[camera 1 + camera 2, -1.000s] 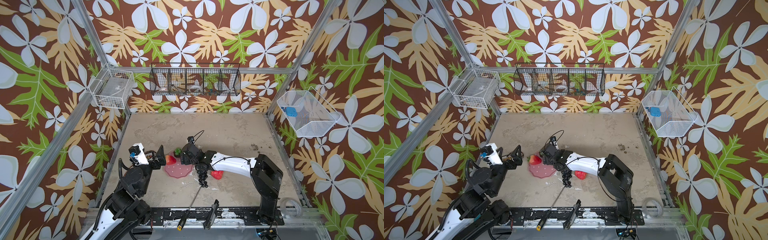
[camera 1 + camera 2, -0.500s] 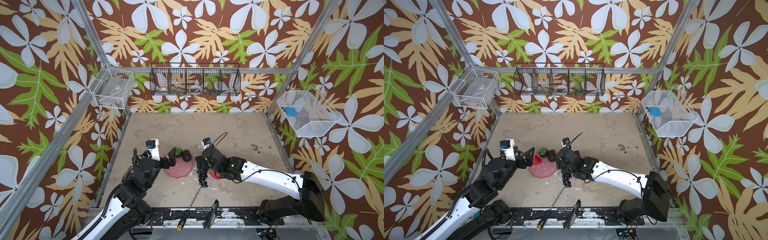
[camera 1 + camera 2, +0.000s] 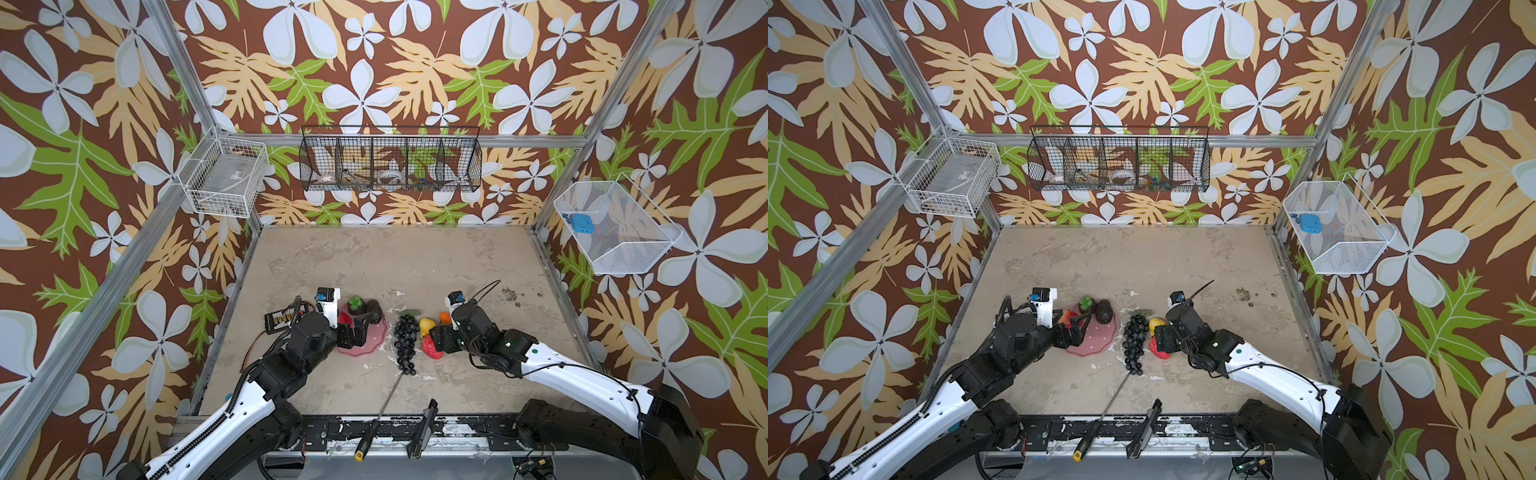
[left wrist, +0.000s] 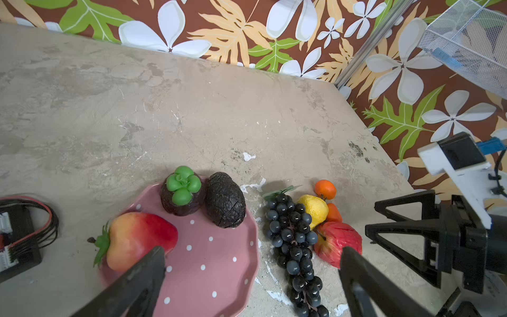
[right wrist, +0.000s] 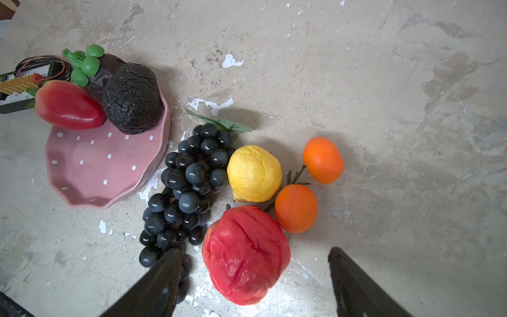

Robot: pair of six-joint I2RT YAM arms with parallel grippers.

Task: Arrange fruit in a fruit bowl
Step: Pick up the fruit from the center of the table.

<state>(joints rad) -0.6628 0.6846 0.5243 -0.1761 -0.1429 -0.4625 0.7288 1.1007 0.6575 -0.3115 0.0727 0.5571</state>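
The pink dotted fruit bowl [image 3: 368, 347] [image 4: 208, 263] holds a green-topped mangosteen [image 4: 182, 195], a dark avocado [image 4: 225, 203] and a red apple [image 4: 140, 238]. Right of it on the table lie the black grape bunch [image 5: 186, 186], a yellow lemon [image 5: 253, 173], two oranges [image 5: 323, 160] and a second red apple [image 5: 245, 255]. My left gripper [image 4: 252, 252] [image 3: 359, 330] hangs open over the bowl's left part, holding nothing. My right gripper [image 5: 254, 254] [image 3: 432, 338] is open astride the second apple, fingers clear of it, one above the grapes' end.
A connector board with wires [image 3: 284, 319] lies left of the bowl. A screwdriver [image 3: 378, 419] and a black tool [image 3: 424, 424] lie at the front edge. Wire baskets [image 3: 390, 164] hang on the walls. Bare table stretches behind the fruit.
My right gripper left the bowl's far side, where the avocado now shows, and swung right to the second apple. My left gripper came forward over the bowl.
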